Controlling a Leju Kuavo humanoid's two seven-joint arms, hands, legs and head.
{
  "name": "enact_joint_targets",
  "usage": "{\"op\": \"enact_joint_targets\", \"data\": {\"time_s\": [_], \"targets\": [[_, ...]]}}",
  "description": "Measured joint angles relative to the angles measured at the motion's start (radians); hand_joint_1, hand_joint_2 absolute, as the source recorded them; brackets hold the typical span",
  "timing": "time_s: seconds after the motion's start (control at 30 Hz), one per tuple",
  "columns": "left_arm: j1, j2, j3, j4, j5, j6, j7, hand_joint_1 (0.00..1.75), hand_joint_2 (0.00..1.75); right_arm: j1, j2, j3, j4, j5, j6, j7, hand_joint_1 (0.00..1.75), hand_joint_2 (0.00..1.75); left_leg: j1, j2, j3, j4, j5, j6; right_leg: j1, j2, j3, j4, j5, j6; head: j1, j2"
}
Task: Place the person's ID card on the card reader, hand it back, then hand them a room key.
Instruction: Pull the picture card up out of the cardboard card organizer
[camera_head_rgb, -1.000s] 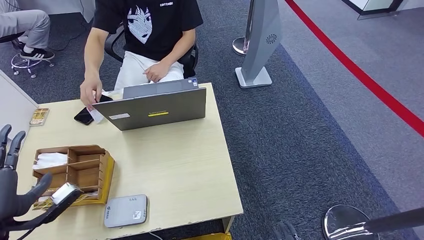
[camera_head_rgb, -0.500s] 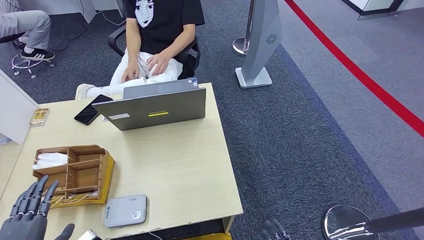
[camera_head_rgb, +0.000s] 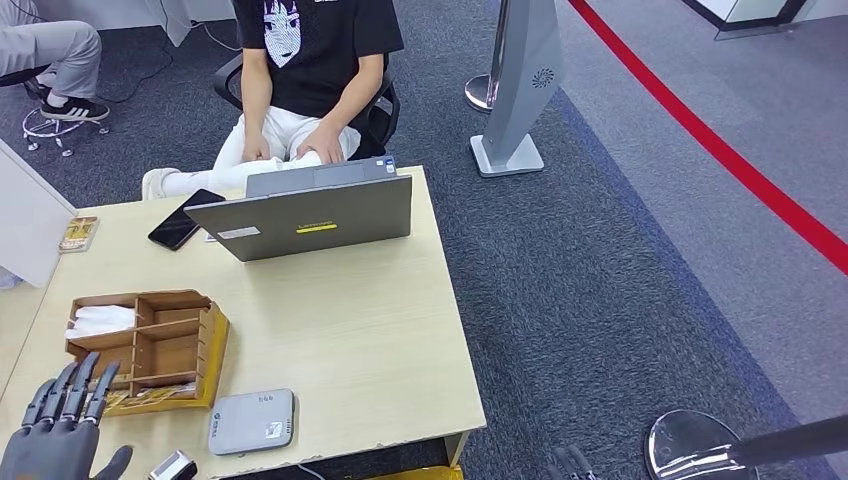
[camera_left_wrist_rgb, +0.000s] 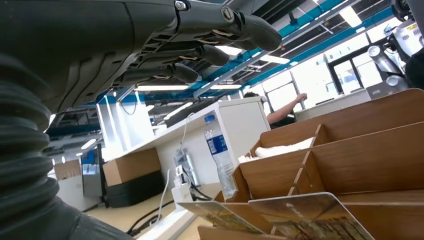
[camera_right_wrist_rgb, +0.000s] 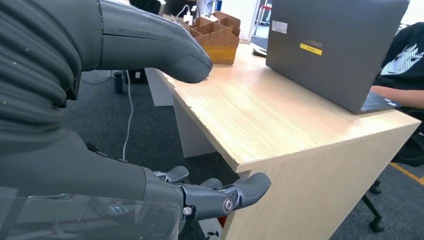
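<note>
Head view: left hand (camera_head_rgb: 60, 435) sits low at the near left corner of the table (camera_head_rgb: 340, 330), fingers spread and straight, holding nothing. The grey card reader (camera_head_rgb: 252, 421) lies flat just beside the wooden organizer (camera_head_rgb: 150, 345), nothing on top of it. A small white card-like item shows under the phone (camera_head_rgb: 185, 218) near the laptop (camera_head_rgb: 305, 215), too small to tell if it is the ID card. The person (camera_head_rgb: 300, 70) sits back with both hands in the lap. Only the fingertips of the right hand (camera_head_rgb: 572, 464) peek in at the bottom edge, below the table.

Left wrist view: fingers extended and apart, empty. Picture-printed cards (camera_left_wrist_rgb: 300, 215) stand in the front slot of the organizer, likely the room keys.

Right wrist view: right hand (camera_right_wrist_rgb: 210, 192) hangs beside the table corner, fingers loosely curled, holding nothing.

Step in hand, as I judge it: fetch the next card. Best to approach flat and low and pinch one card edge only, without nudging the organizer.

Versus a second ago: the person was reaching to the phone area; now the arm is withdrawn. The left hand was up by the organizer, now lower and nearer the table edge.
</note>
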Motion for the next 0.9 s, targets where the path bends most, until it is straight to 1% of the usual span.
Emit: {"op": "enact_joint_targets", "data": {"time_s": [0.23,0.4,0.57,0.7,0.9], "targets": [[-0.077,0.073,-0.024,0.073,-0.011,-0.039,-0.008,0.00,1.75,-0.019,0.000,-0.021,0.028,0.000,0.007,0.014,0.00,1.75,0.000,0.000,0.000,0.000,0.000,0.000,0.000,0.000,0.000,0.000,0.000,0.000,0.000,0.000],[-0.117,0.103,-0.049,0.109,-0.014,-0.056,-0.011,0.00,1.75,-0.032,0.000,-0.030,0.046,0.001,0.012,0.021,0.00,1.75,0.000,0.000,0.000,0.000,0.000,0.000,0.000,0.000,0.000,0.000,0.000,0.000,0.000,0.000],[-0.147,0.116,-0.074,0.141,-0.016,-0.082,-0.011,0.00,1.75,-0.044,0.000,-0.034,0.059,0.005,0.014,0.030,0.00,1.75,0.000,0.000,0.000,0.000,0.000,0.000,0.000,0.000,0.000,0.000,0.000,0.000,0.000,0.000],[-0.172,0.116,-0.096,0.175,-0.008,-0.091,-0.009,0.00,1.75,-0.050,0.000,-0.037,0.062,0.005,0.015,0.038,0.00,1.75,0.000,0.000,0.000,0.000,0.000,0.000,0.000,0.000,0.000,0.000,0.000,0.000,0.000,0.000],[-0.188,0.113,-0.124,0.206,0.010,-0.093,-0.004,0.00,1.75,-0.050,0.000,-0.038,0.062,0.005,0.015,0.042,0.00,1.75,0.000,0.000,0.000,0.000,0.000,0.000,0.000,0.000,0.000,0.000,0.000,0.000,0.000,0.000]]}}
